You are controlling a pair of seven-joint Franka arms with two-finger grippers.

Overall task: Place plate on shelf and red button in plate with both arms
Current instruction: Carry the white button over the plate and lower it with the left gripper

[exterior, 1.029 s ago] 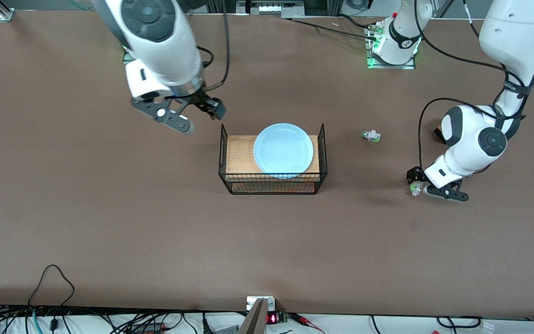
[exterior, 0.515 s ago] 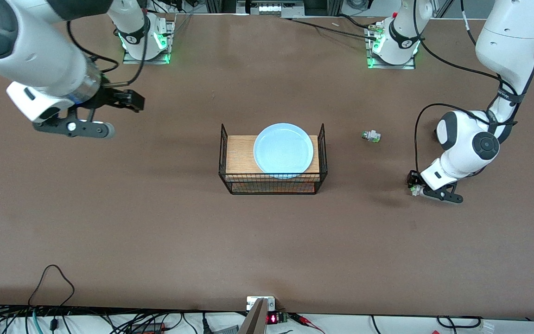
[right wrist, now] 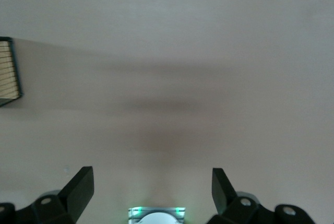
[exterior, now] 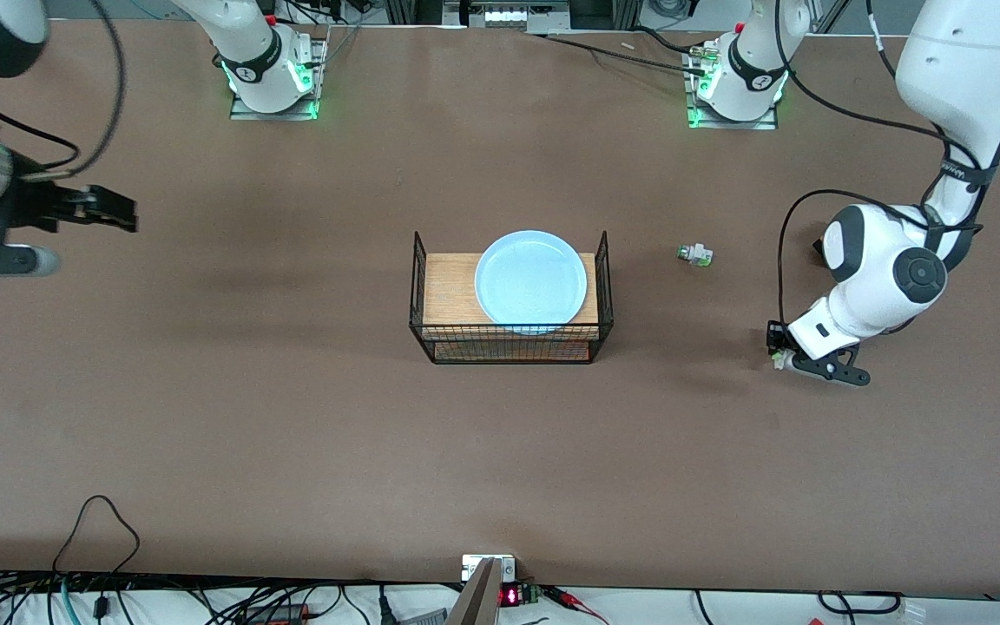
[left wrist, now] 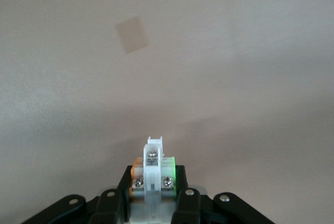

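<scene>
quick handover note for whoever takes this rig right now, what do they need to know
Left hand: shut on a small white-and-green part, low at the left arm's end of the table; its cap is hidden, so confirm it is the red button.
Right hand: open, empty, over bare table at the right arm's end.
Plate: on the wire rack. Done.
A similar part lies loose between rack and left arm.
Left: lift and place the button.
</scene>
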